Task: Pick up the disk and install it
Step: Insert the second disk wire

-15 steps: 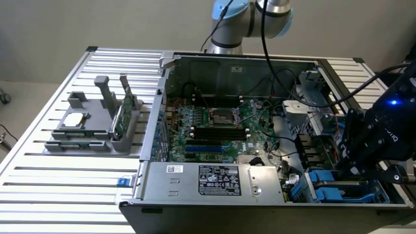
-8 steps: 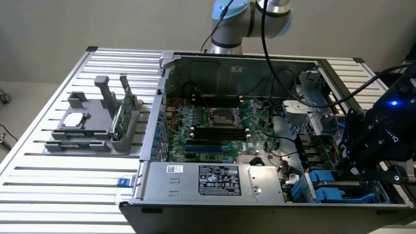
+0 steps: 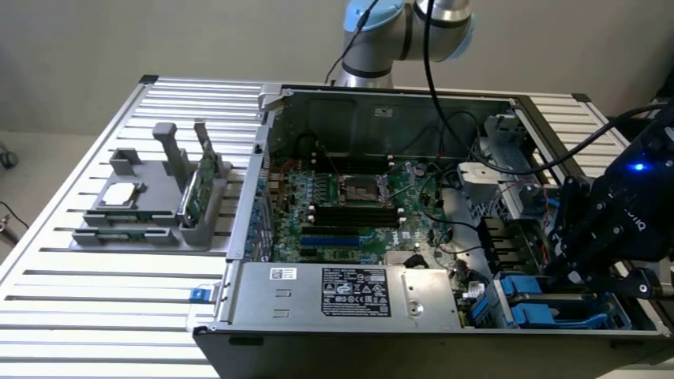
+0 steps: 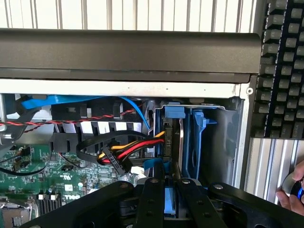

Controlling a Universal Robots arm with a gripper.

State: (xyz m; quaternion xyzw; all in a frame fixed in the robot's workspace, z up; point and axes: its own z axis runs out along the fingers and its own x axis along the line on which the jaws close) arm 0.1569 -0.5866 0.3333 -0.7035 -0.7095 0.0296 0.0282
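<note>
While the disk (image 4: pixel 173 156) stands on edge in its blue carrier, partly seated in the drive bay (image 3: pixel 548 304) at the case's five o'clock corner, the gripper (image 4: pixel 166 190) has its jaws nipped narrowly on the disk's top edge. Insertion appears underway; finishing calls for a straight, steady push past the nearby cable plug (image 4: pixel 116 159).

Plain beige wall (image 3: pixel 158 39) behind slatted aluminium table (image 3: pixel 95 316).
</note>
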